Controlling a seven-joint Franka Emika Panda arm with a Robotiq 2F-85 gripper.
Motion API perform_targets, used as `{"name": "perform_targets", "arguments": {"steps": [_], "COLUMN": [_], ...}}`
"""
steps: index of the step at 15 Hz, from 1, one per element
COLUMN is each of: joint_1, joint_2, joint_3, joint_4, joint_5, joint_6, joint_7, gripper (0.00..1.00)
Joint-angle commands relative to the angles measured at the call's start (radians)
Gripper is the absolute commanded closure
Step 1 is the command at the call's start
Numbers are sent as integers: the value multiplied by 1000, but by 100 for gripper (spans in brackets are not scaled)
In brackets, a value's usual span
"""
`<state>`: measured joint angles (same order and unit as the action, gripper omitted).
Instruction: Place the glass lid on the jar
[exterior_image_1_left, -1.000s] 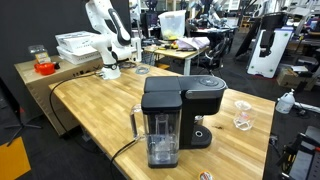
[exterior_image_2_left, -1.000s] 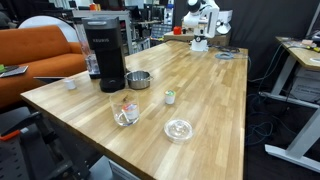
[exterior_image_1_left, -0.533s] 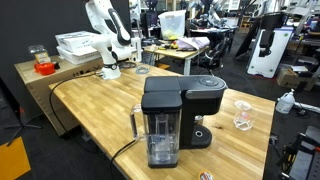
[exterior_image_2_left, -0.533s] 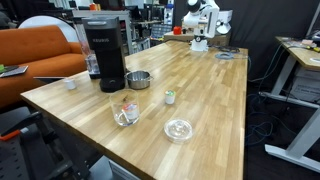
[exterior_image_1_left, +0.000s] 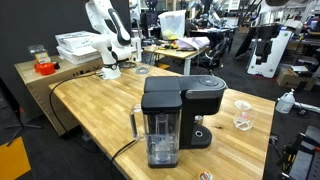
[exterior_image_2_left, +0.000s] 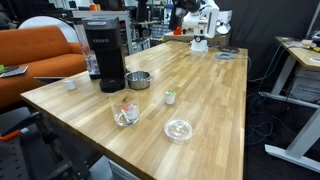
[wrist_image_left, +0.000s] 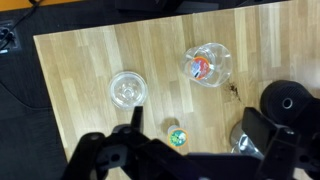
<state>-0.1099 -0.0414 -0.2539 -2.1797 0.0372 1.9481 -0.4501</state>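
The glass lid (wrist_image_left: 127, 88) is a small clear disc lying flat on the wooden table; it also shows in both exterior views (exterior_image_2_left: 179, 129) (exterior_image_1_left: 243, 104). The jar (wrist_image_left: 208, 65) is short and clear with colourful bits inside. It stands upright a little apart from the lid, also seen in both exterior views (exterior_image_2_left: 126, 111) (exterior_image_1_left: 241, 121). My gripper (wrist_image_left: 197, 135) is open and empty, high above the table, with both things far below it. The arm (exterior_image_1_left: 108, 35) is reaching out over the table, high above lid and jar.
A black coffee machine (exterior_image_1_left: 170, 115) with a clear water tank stands on the table (exterior_image_2_left: 200, 90). A small coffee pod (exterior_image_2_left: 170, 97) and a metal cup (exterior_image_2_left: 138, 79) sit between the machine and the lid. A cable (exterior_image_1_left: 75, 85) runs over the table edge.
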Motion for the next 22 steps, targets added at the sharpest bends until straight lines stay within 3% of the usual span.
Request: {"name": "perform_targets", "arguments": {"steps": [1,7,8,22], "joint_1": [-47,-131,-123,-134], "joint_2": [111,318,282,328], "joint_3": [10,29,33,43], "joint_4": [24,112,63,79], "joint_5": [40,100,59,73], "joint_6": [42,14,58,71], "joint_7": [1,-5,6,32], "gripper": [0,0,0,0]}}
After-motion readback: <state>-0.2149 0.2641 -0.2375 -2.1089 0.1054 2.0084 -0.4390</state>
